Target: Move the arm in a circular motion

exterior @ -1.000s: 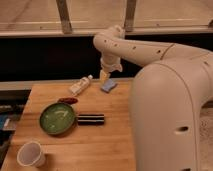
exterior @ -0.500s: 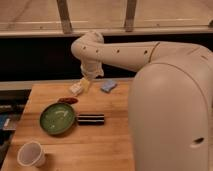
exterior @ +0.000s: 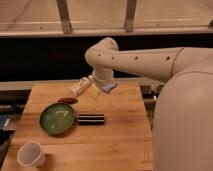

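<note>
Where arm (exterior: 135,61) bends, gripper (exterior: 95,91) hangs below, abv table (exterior: 122,142).

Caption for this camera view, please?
Cream-white arm reaches over a wooden table, gripper near its far edge.

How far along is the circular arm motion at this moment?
Done: the arm has swung left, then come back rightward and toward the camera, an arc rather than a closed loop. In hand: its gripper hangs well above the wooden table's far side, between the white bottle and blue sponge. Left: moving back to where the arc began.
</note>
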You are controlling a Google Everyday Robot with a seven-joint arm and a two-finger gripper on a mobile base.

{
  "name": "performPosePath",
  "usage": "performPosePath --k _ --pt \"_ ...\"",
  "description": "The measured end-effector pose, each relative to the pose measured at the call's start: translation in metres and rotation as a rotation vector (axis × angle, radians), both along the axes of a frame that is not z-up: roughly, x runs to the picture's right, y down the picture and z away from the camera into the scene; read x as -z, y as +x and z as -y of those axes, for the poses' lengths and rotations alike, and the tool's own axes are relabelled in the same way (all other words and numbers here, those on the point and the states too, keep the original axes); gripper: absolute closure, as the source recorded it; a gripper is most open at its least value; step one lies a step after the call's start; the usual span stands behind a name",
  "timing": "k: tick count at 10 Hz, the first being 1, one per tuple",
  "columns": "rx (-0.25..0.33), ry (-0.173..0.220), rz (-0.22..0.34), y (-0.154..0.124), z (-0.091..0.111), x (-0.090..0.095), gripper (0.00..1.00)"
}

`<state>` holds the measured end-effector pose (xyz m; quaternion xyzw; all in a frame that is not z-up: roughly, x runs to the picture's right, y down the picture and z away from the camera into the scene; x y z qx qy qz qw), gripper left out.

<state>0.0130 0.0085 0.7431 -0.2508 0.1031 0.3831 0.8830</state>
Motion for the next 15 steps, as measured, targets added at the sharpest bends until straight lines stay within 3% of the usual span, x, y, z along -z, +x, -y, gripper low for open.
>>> performPosePath --k 2,4,7,9,12,13,15 --pt "-0.077 -0.032 -0.086 0.064 0.007 -0.020 0.26" --pt "-0.127 -0.057 -0.139 0.105 0.028 -0.049 0.26" --pt "-0.140 -0.066 -0.164 0.123 0.061 -0.080 0.26" --pt "-0.111 -0.059 -0.149 0.100 0.080 -0.091 0.26" --pt "-0.045 -0.054 -0.080 0.042 0.091 -0.092 0.26" --pt "0.010 -0.058 -0.026 0.008 0.085 -0.085 0.26" --pt "0.107 -0.063 0.063 -0.034 0.058 -0.059 0.26"
